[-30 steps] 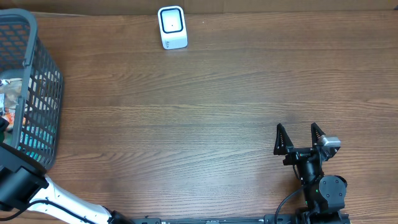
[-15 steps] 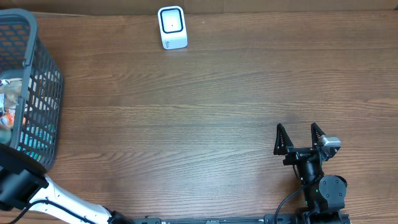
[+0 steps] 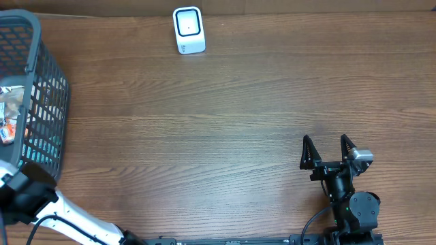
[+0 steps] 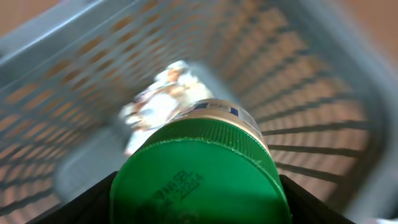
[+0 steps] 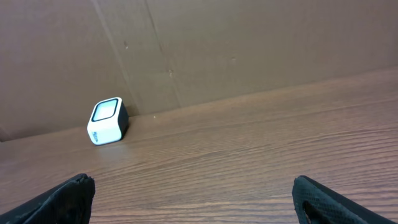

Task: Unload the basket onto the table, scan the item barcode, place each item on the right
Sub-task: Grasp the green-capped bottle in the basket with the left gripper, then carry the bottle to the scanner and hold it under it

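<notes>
The item is a jar with a green ribbed lid point(image 4: 199, 180) and a pale label. It fills the left wrist view, and my left gripper point(image 4: 199, 208) is shut on it, a black finger point(image 4: 93, 202) against each side. It hangs over the grey mesh basket point(image 4: 311, 93). No barcode shows on it. The white scanner point(image 3: 189, 29) with a dark-framed window stands at the table's far edge, also seen as the scanner point(image 5: 107, 121) in the right wrist view. My right gripper point(image 3: 329, 151) rests open near the front right, with nothing between its fingers.
The grey basket point(image 3: 41, 102) stands at the table's left edge with crumpled packets point(image 3: 12, 109) inside. The left arm's white link point(image 3: 68, 214) and black wrist show overhead, at the bottom left corner. A brown cardboard wall point(image 5: 249, 43) backs the table behind the scanner.
In the overhead view the left arm has drawn back a little toward the front left corner, uncovering more of the basket's contents. The right arm has not moved.
</notes>
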Robot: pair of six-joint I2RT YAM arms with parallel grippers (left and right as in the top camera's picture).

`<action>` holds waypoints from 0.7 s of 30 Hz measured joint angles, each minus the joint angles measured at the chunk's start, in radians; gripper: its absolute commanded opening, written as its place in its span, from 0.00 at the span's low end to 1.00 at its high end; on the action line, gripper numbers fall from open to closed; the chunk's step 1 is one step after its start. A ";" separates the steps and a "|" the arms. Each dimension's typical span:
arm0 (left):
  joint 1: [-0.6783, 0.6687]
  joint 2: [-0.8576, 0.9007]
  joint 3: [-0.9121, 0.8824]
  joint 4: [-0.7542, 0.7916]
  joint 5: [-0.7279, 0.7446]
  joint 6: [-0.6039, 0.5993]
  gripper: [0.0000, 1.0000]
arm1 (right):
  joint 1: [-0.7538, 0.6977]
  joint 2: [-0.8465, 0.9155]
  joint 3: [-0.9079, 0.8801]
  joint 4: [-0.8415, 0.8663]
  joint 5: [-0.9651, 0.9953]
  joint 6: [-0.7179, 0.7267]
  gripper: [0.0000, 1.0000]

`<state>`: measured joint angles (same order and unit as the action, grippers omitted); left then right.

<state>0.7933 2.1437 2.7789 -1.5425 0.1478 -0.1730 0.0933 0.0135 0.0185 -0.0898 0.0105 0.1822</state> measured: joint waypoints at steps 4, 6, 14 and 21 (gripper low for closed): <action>-0.069 -0.023 0.093 -0.009 0.083 -0.017 0.45 | 0.000 0.000 0.000 0.000 0.000 0.000 1.00; -0.110 -0.051 0.108 -0.013 0.114 -0.029 0.45 | 0.000 0.000 0.000 0.000 0.000 0.000 1.00; -0.333 -0.202 0.126 -0.069 0.159 -0.040 0.44 | 0.000 0.000 0.000 0.000 0.000 0.000 1.00; -0.579 -0.252 0.124 -0.150 0.158 -0.040 0.42 | 0.000 0.000 0.000 0.000 0.000 0.000 1.00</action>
<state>0.2142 1.8915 2.9025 -1.6928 0.3061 -0.2127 0.0933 0.0139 0.0185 -0.0898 0.0101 0.1822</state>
